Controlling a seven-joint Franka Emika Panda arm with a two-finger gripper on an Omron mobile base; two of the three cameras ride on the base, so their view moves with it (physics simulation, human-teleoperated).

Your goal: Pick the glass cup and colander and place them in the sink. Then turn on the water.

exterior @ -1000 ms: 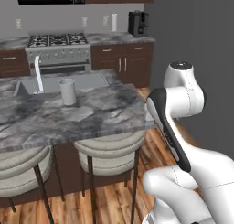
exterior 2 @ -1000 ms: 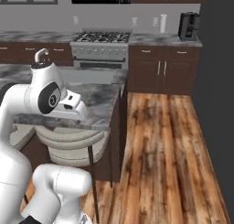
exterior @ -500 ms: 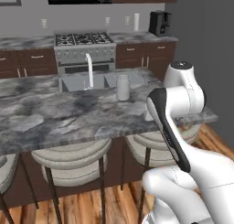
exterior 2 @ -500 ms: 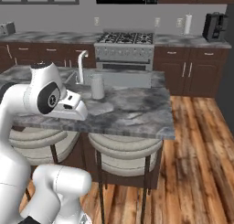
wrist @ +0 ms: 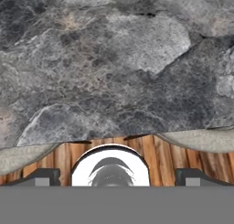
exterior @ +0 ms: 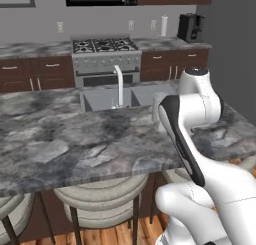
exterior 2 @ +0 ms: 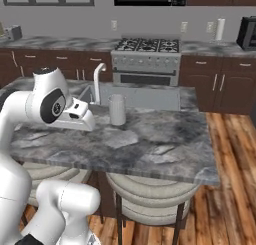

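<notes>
My hand (wrist: 117, 179) hung released over the near edge of the marble surface (exterior 2: 150, 139), its fingers (wrist: 41, 177) spread wide and holding nothing. The glass cup (exterior 2: 117, 109) stood upright on that surface, just in front of the sink (exterior 2: 145, 96) and beside its faucet (exterior 2: 98, 79).

Polished grey marble counter (exterior 2: 150, 139), translucent ribbed glass cup (exterior 2: 117, 109), wooden floor (exterior 2: 235, 174)
</notes>
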